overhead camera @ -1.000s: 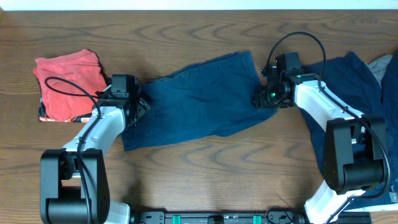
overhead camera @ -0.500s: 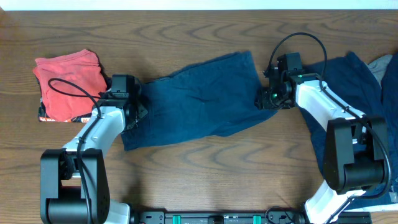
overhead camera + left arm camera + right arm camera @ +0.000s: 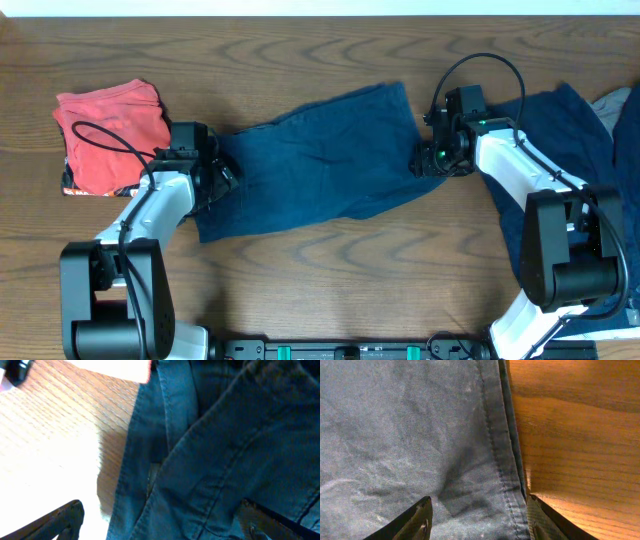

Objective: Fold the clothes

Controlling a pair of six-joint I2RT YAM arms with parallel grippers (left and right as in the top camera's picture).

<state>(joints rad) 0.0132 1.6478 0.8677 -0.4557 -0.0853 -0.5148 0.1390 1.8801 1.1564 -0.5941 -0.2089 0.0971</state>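
Wood tbl (image 3: 330,275), navy shorts (image 3: 320,165) spread out

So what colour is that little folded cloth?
The small folded cloth garment is red, clearest overhead.

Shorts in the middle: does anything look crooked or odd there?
The shorts lie slanted across the table, right end higher, wrinkled and unfolded. The left arm's cable loops over the red garment. Nothing looks damaged.

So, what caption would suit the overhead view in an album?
Left gripper and right gripper poised open at opposite ends of a navy garment on a wooden table.
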